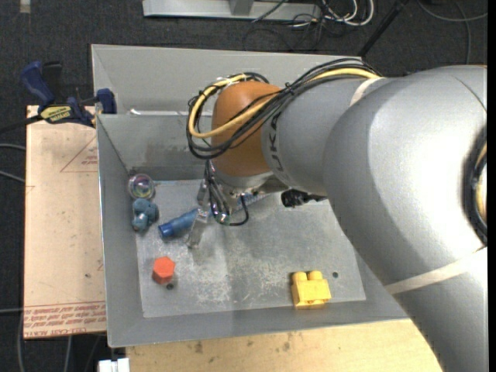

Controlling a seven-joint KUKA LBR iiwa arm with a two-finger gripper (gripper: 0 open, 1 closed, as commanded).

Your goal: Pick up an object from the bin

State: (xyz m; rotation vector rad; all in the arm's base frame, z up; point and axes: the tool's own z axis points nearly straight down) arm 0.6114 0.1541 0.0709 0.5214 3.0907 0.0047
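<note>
Camera view puts the gripper [203, 222] low in the grey metal bin [256, 285], seemingly just beside a blue plastic cylinder [177, 225] lying at its nine o'clock. Whether it is open, or holds anything, I cannot tell: the orange wrist cover [240, 130] hides it. An off-centre close could roll the cylinder further toward nine o'clock, into the small bluish figure [143, 214].

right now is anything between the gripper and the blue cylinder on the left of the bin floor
Nothing visible does. The gripper is down at the blue cylinder's right end. The red piece lies nearer the front of the bin, and the blue lump lies on the cylinder's left, away from the gripper.
</note>
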